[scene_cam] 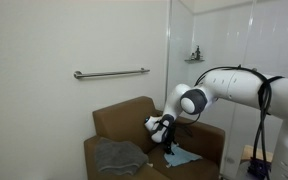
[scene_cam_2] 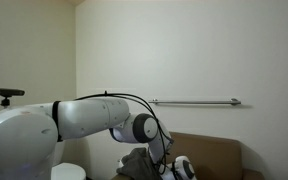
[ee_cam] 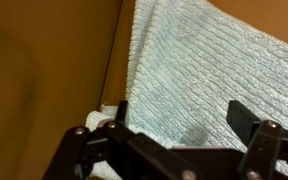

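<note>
The brown armchair [scene_cam: 124, 118] gives a broad seat; the grey blanket [scene_cam: 116, 155] lies bunched on one armrest and the pale blue towel [ee_cam: 204, 70] lies spread beside it, just under the gripper [ee_cam: 180, 115], whose jaws stand wide apart, holding nothing.

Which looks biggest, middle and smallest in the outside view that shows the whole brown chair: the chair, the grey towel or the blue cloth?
1. brown chair, by far the largest
2. grey towel
3. blue cloth
Towel and cloth both lie on the chair, so nearness hardly matters.
</note>
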Controlling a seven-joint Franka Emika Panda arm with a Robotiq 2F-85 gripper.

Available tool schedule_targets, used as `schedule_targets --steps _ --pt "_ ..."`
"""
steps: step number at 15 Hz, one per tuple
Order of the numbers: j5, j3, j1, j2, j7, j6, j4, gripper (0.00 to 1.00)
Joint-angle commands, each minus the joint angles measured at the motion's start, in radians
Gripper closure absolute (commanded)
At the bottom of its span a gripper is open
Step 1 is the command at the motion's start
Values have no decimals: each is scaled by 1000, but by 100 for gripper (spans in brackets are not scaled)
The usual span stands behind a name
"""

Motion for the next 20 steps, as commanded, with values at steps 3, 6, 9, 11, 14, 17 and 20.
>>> schedule_targets --steps 3,6,9,11,14,17,20 --pt "-98 -11 8 -1 155 16 -5 0" --pt "-153 3 4 -1 228 13 -7 0" --pt "-198 7 6 -1 296 19 -12 0" --pt "-232 11 9 -1 348 18 -18 0" --pt "-275 24 7 0 410 6 -21 0" --pt "-168 7 -4 0 218 36 -2 0" --pt "-141 -27 33 -1 254 29 -11 0"
